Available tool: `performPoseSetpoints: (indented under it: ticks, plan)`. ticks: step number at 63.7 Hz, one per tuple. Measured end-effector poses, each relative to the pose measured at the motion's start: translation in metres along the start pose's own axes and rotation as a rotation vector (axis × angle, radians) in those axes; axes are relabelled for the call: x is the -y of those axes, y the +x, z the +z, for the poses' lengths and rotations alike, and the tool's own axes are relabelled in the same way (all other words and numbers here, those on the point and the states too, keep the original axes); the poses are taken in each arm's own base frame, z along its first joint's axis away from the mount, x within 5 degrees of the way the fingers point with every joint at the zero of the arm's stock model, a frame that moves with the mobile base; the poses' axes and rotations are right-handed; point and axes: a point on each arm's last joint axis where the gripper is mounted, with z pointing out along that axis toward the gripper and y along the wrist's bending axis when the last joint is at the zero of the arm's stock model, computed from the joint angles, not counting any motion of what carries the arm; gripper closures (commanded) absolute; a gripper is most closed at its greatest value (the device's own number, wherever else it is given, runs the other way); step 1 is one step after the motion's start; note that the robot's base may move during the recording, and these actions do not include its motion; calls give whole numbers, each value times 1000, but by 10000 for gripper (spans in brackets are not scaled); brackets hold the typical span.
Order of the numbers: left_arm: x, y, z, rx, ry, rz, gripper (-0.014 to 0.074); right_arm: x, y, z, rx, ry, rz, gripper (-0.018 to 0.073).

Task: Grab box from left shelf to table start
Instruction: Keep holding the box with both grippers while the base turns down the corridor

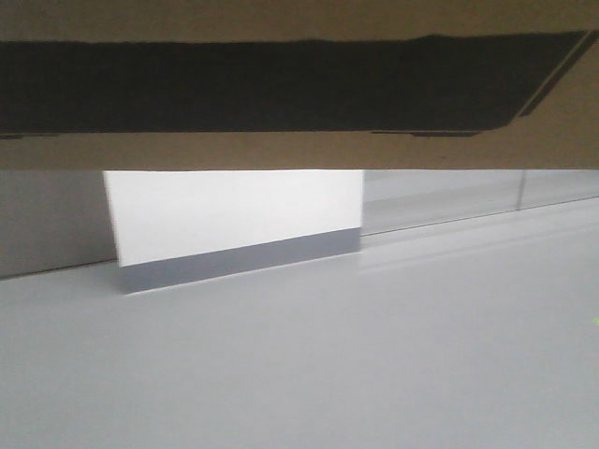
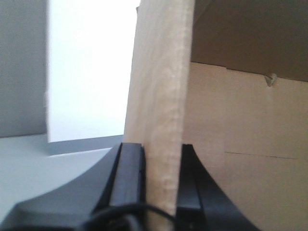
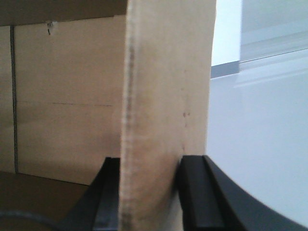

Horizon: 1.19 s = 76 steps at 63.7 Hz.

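Note:
The brown cardboard box [image 1: 299,150] with its black printed panel fills the top of the front view, held in the air above the light grey floor. My left gripper [image 2: 161,178] is shut on the box's left wall [image 2: 161,96], one black finger on each side of the cardboard. My right gripper [image 3: 149,192] is shut on the box's right wall [image 3: 168,72] in the same way. The open inside of the box [image 3: 62,96] shows in both wrist views. The left shelf is out of view.
A white upright panel [image 1: 234,210] with a grey base strip stands at the floor's far side. A glass partition [image 1: 477,192] runs to its right, and a grey wall [image 1: 47,220] to its left.

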Motion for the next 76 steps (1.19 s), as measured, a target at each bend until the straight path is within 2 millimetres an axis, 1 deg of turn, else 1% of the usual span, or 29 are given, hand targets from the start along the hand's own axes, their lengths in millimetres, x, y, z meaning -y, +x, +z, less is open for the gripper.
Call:
performPoseSetpoints:
  ticks: [76]
  plan:
    - [0,0,0,6,2,0,699,0,0,0,0,1,-1,503]
